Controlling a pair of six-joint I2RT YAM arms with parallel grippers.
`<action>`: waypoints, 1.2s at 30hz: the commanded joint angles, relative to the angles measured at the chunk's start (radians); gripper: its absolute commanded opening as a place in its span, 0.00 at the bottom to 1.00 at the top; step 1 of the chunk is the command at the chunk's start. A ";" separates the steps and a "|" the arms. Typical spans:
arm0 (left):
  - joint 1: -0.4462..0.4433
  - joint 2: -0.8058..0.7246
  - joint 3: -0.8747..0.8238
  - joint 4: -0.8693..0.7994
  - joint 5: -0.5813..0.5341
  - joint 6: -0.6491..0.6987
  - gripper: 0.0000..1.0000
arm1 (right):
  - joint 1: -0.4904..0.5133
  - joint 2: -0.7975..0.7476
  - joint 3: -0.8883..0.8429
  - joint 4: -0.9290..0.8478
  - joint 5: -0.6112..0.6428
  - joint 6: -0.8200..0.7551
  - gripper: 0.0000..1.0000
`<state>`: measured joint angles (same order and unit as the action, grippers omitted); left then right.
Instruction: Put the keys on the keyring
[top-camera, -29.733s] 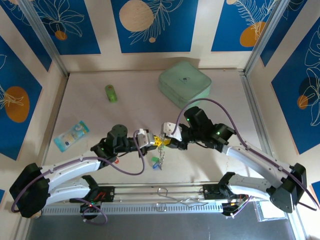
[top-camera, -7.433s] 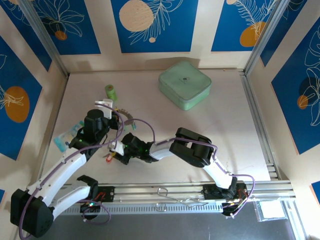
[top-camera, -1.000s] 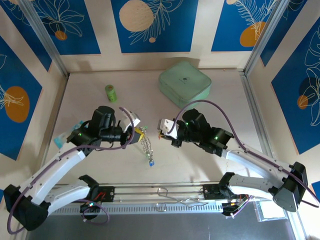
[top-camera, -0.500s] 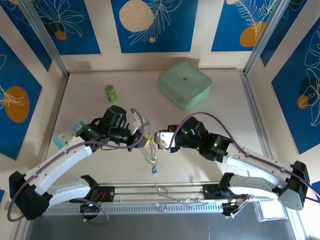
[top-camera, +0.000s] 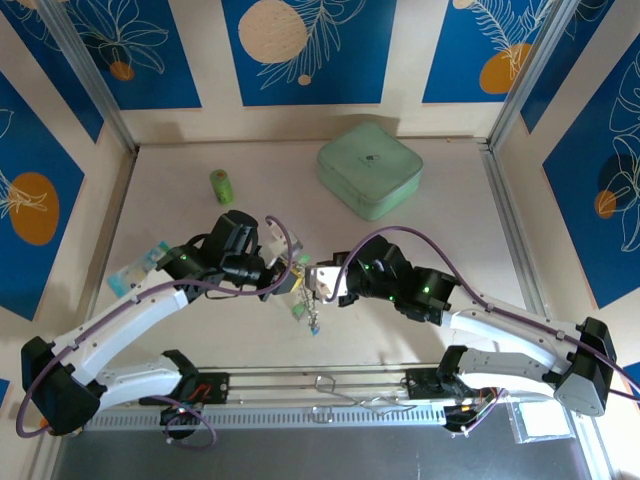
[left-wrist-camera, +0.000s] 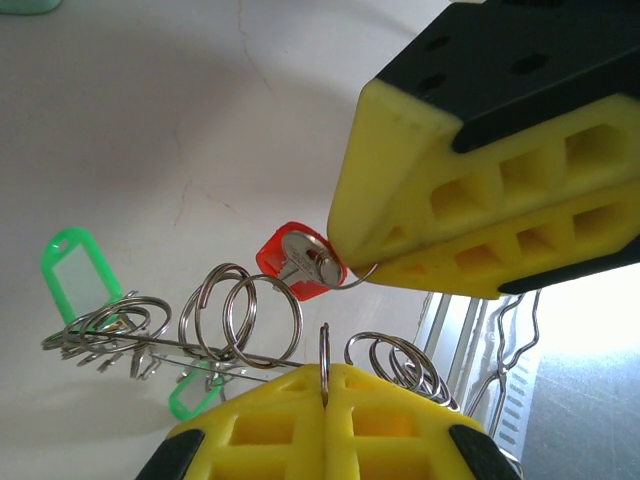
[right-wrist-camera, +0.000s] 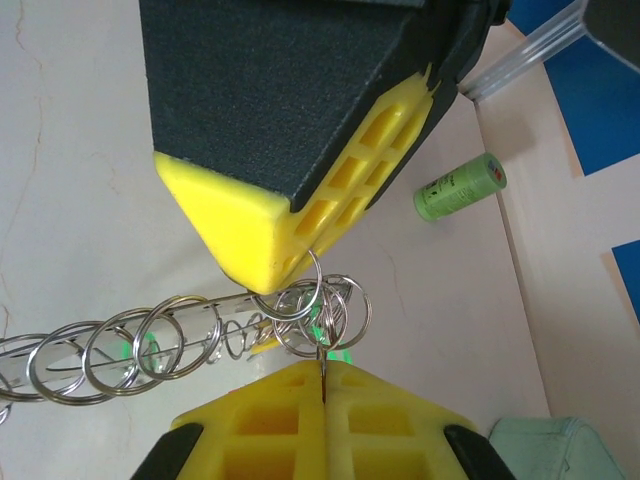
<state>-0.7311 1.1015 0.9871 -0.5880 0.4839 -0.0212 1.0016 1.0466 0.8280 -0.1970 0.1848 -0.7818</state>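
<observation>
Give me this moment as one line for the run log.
left end effector: shut on silvery chain-like metal keyring | right end effector: shut on red-tagged metal key | status: key held close to keyring

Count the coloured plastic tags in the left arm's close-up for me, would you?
3. One green tag at the left, a second green tag low down under the metal rings, and a red tag in the middle. More may be hidden.

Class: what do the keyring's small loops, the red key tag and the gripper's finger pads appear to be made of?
Loops: polished steel-like metal wire, thin with bright glints. Red tag: probably glossy plastic, saturated, smooth-edged. Finger pads: likely matte yellow plastic or rubber, moulded with square pockets.
</observation>
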 joint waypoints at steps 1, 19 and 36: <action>-0.013 0.001 0.045 0.020 0.001 -0.011 0.00 | 0.006 0.004 0.029 0.016 0.007 0.020 0.00; -0.020 0.001 0.036 0.037 -0.007 -0.011 0.00 | 0.012 0.015 0.013 0.061 -0.011 0.049 0.00; -0.021 -0.003 0.037 0.035 -0.043 -0.011 0.00 | 0.036 0.020 0.006 0.040 -0.002 0.009 0.00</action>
<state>-0.7429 1.1030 0.9924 -0.5858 0.4587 -0.0212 1.0191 1.0706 0.8280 -0.1566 0.1883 -0.7544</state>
